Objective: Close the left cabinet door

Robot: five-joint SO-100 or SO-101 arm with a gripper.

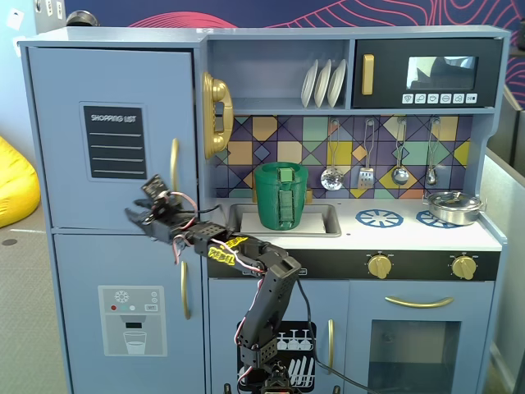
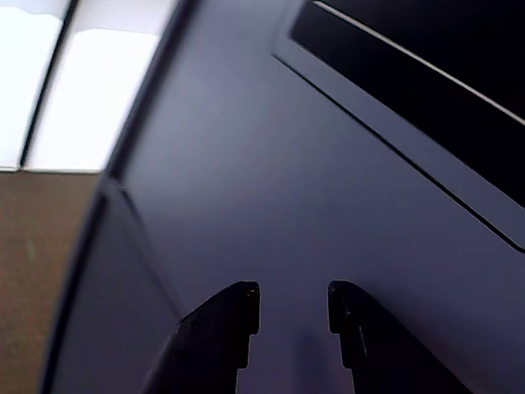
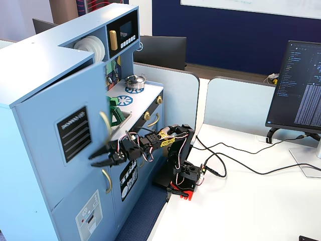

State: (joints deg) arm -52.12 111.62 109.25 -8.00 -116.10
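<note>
The left cabinet door point(image 1: 61, 156) is light blue, with a black "SHOPPING LIST" label point(image 1: 115, 141) and a curved gold handle point(image 1: 174, 168). In a fixed view it point(image 3: 42, 150) stands slightly ajar, with a dark gap along its top edge. My gripper point(image 1: 138, 210) is open and empty, with its tips at the door's face just below the label, left of the handle point(image 3: 105, 125). It also shows from the side point(image 3: 93, 159). In the wrist view the door panel point(image 2: 246, 164) fills the frame close in front of my open gripper point(image 2: 294, 300), with the label point(image 2: 426, 49) at upper right.
Below is the blue door with the dispenser graphic point(image 1: 131, 320). A gold phone point(image 1: 216, 115), a green basket point(image 1: 281, 195) in the sink and a pot point(image 1: 452, 207) are to the right. The arm base point(image 3: 183, 175) stands on a white desk with cables and a monitor point(image 3: 298, 90).
</note>
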